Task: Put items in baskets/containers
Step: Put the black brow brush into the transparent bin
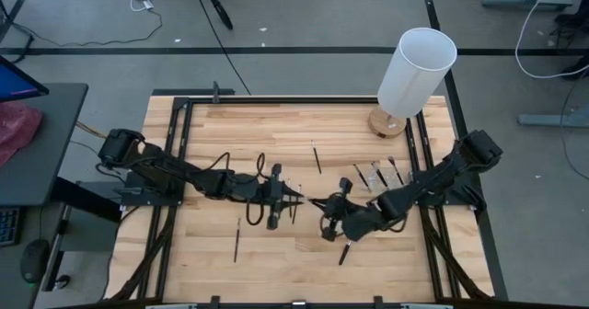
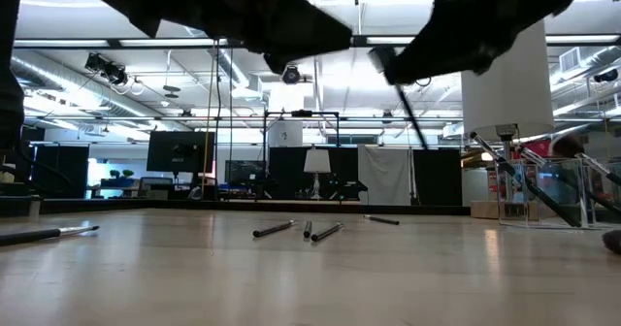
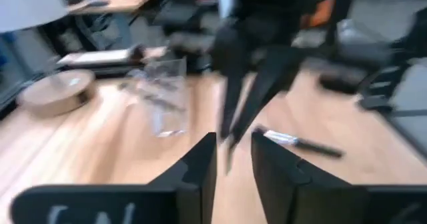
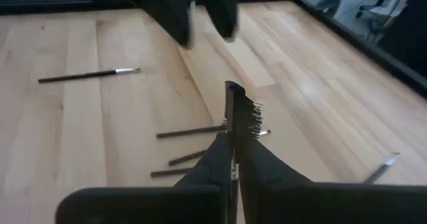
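Right gripper (image 4: 233, 159), mid-table (image 1: 276, 125), clamps a brush (image 4: 239, 111); left gripper (image 3: 233, 159) beside it, fingers slightly parted, holding nothing.

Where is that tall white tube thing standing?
The tall white cylinder on a round wooden base stands at the table's far right corner in the high view, beyond the clear plastic holder.

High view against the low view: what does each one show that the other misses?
Only the high view: both arms at full length back to their bases, and the grey floor with cables around the table.
Only the low view: the room behind, with a table lamp and screens, and the held brush hanging tilted from the shut right gripper.
Both: the white cylinder, the clear holder and loose brushes on the wood.
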